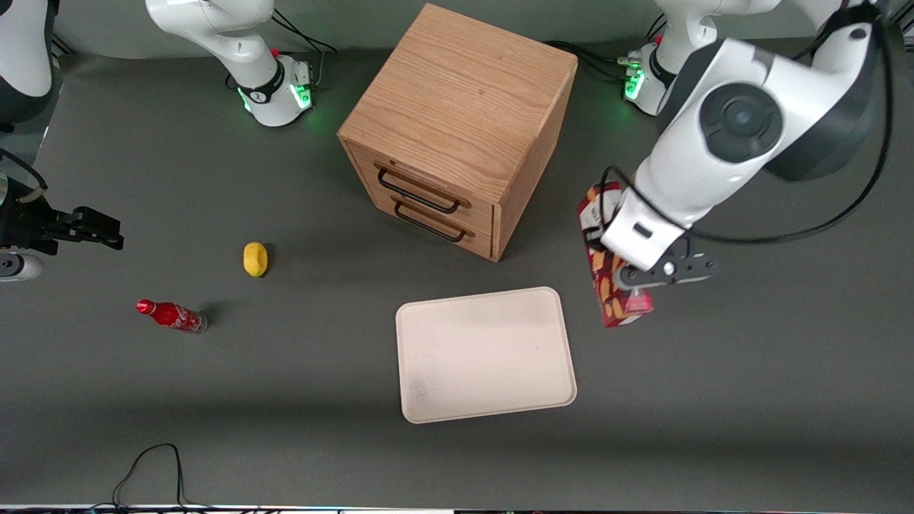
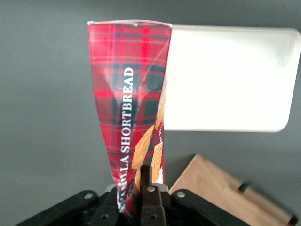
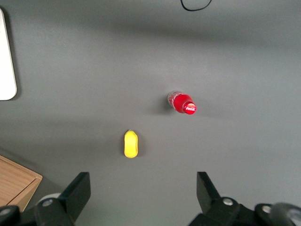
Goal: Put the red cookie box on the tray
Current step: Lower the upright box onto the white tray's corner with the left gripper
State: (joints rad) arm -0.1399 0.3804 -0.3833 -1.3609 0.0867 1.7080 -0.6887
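Note:
The red cookie box [image 1: 615,298] is a long slim tartan carton with shortbread pictures. It hangs tilted above the table, beside the short side of the tray [image 1: 485,353] that faces the working arm's end. My left gripper [image 1: 630,275] is shut on the box partway along its length. In the left wrist view the box [image 2: 127,94] runs out from the gripper [image 2: 136,190], one black finger [image 2: 147,178] pressed to its face, and its outer end overlaps the edge of the cream-white tray [image 2: 225,80]. Nothing lies on the tray.
A wooden two-drawer cabinet [image 1: 457,121] stands farther from the front camera than the tray. A yellow lemon-like object [image 1: 255,258] and a small red soda bottle [image 1: 171,315] lie toward the parked arm's end. A black cable [image 1: 153,457] loops at the table's front edge.

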